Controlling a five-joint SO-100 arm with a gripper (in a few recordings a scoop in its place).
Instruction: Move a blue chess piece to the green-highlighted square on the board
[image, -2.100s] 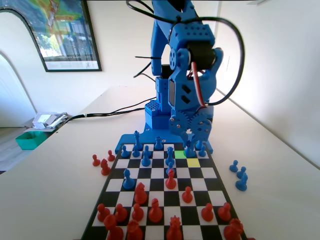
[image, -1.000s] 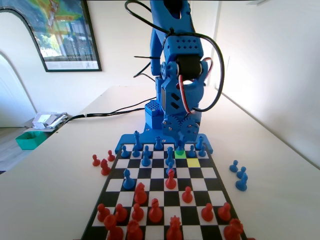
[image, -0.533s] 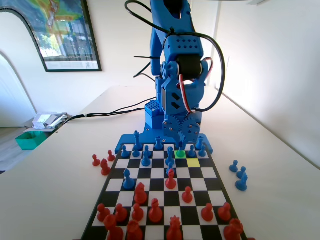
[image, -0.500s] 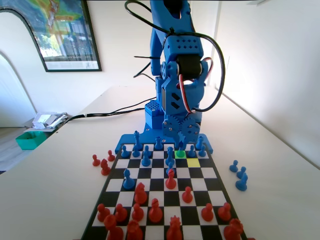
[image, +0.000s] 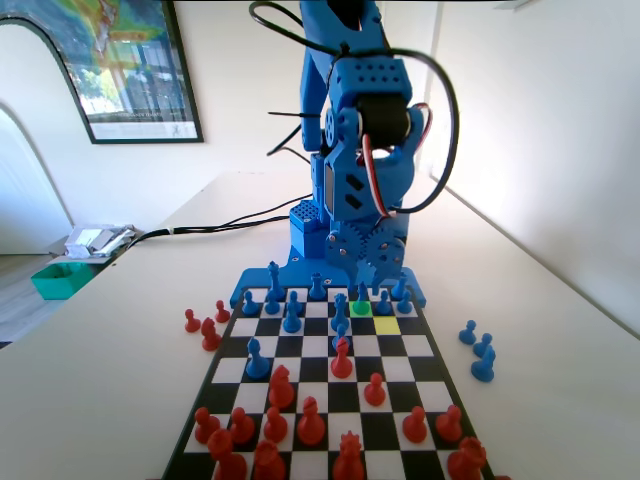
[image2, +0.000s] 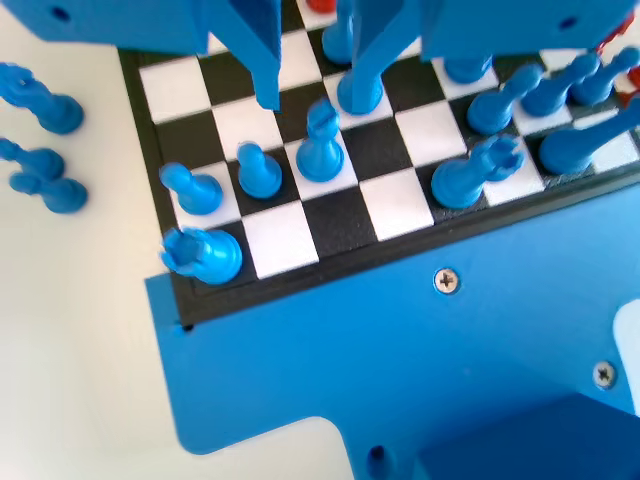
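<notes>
In the fixed view a slim blue chess piece (image: 360, 298) stands upright on the green-highlighted square (image: 361, 311), in the second row of the board (image: 398, 366) from the blue arm. My gripper (image: 368, 279) hangs just above and behind it. In the wrist view the jaws are apart and my gripper (image2: 315, 88) is open. That piece (image2: 357, 92) stands on the board (image2: 330, 266) close beside the right-hand jaw, and the left-hand jaw is well clear of it.
A yellow-lime square (image: 386, 325) lies next to the green one. Blue pieces (image2: 320, 155) crowd the rows near the arm, and red pieces (image: 311, 424) fill the near end. Blue pawns (image: 481, 350) stand off the board at right, red ones (image: 207, 328) at left.
The arm swung left and lowered its gripper to the green square. In the last half second its upper part has shifted slightly right, and the blue piece now stands on the green square.
</notes>
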